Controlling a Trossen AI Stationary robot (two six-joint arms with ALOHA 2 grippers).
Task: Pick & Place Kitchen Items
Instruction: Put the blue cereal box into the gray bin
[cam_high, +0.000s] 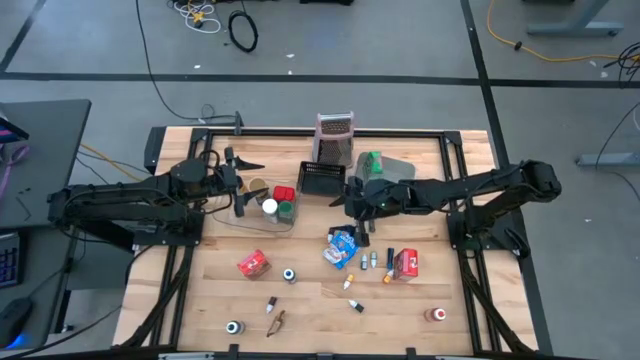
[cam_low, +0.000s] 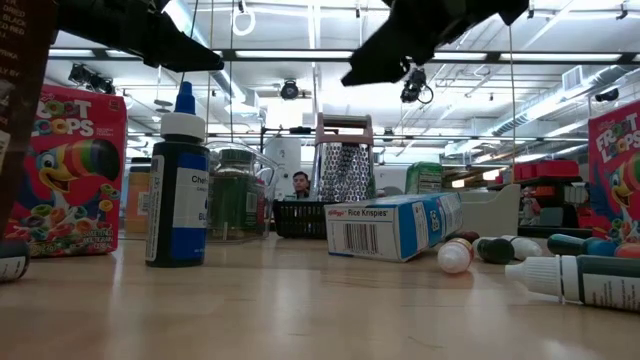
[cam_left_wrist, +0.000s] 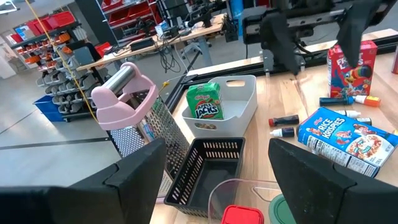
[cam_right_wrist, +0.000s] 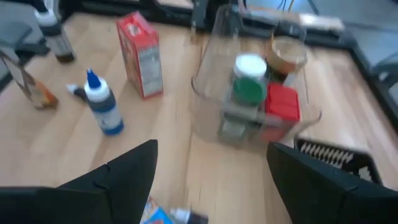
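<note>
Table (cam_high: 300, 300): your wooden top carries everything, with the containers along the far half and loose items spread over the near half.
Left arm: you've got it reaching in from the left, and the left gripper (cam_high: 240, 184) hangs just above the clear tub (cam_high: 262, 205). Its jaws stand apart with nothing between them.
Right arm: it stretches in from the right, and the right gripper (cam_high: 352, 203) sits near the middle, just beside the black mesh basket (cam_high: 322, 178). Jaws wide apart, empty too.
Box grater (cam_high: 335, 137): stands upright at the far edge, right behind the basket.
Grey tray (cam_left_wrist: 245, 102): next to the basket, holding a green cereal packet (cam_left_wrist: 204, 101).
Clear tub contents: you can see a white-lidded jar (cam_right_wrist: 250, 65), a green-lidded jar (cam_right_wrist: 248, 90) and a red box (cam_right_wrist: 283, 102) inside.
Blue cereal packet (cam_high: 342, 247): lies flat near the middle, just in front of the right gripper.
Red packets: one (cam_high: 253, 264) left of centre, another (cam_high: 405, 264) to the right.
Tiny bottles (cam_high: 371, 260): a few lie between the blue packet and the right-hand red one; more small items are scattered along the near edge.
</note>
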